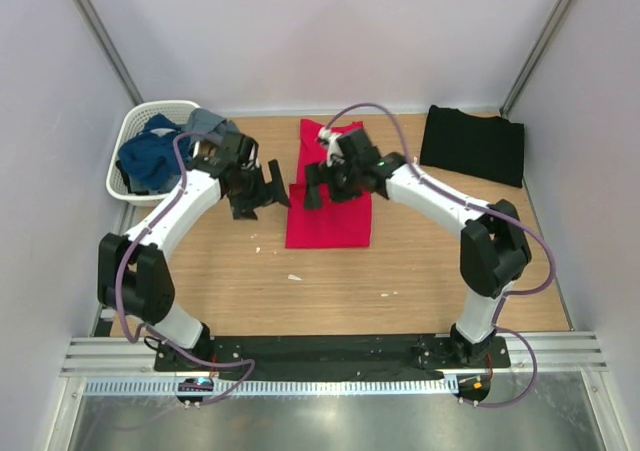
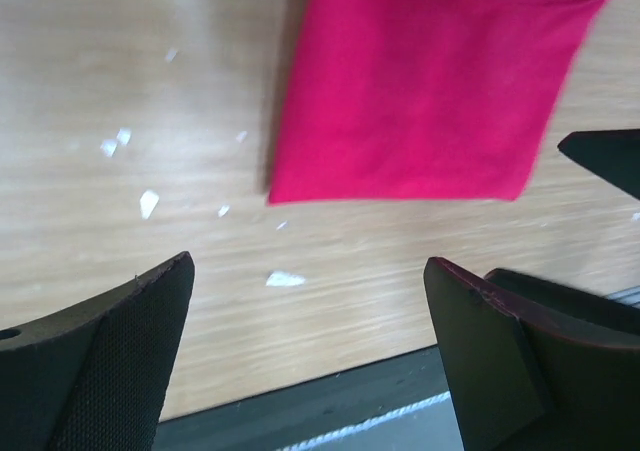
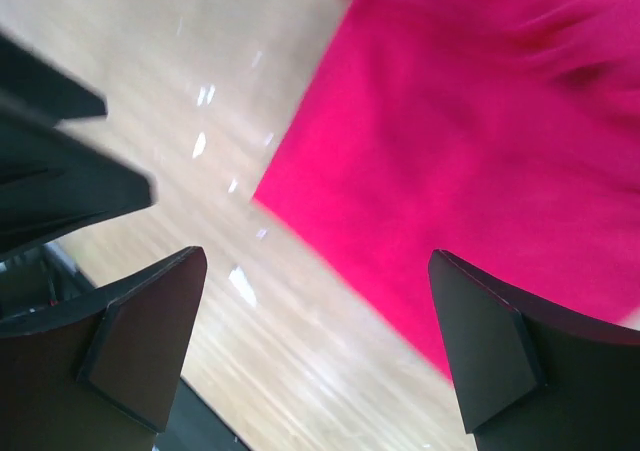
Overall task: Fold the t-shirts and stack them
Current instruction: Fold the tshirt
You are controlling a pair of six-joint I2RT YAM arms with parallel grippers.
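Note:
The crimson red t-shirt (image 1: 330, 216) lies partly folded in the middle of the table; it also shows in the left wrist view (image 2: 430, 81) and in the right wrist view (image 3: 480, 141). A black t-shirt (image 1: 472, 143) lies folded flat at the back right. My left gripper (image 1: 258, 193) is open and empty, just left of the red shirt. My right gripper (image 1: 327, 185) is open and empty, hovering over the red shirt's upper part.
A white lattice basket (image 1: 131, 132) at the back left holds blue and grey cloth (image 1: 158, 157). Small white scraps (image 1: 294, 277) lie on the wooden table in front of the red shirt. The black base rail (image 1: 330, 349) runs along the near edge.

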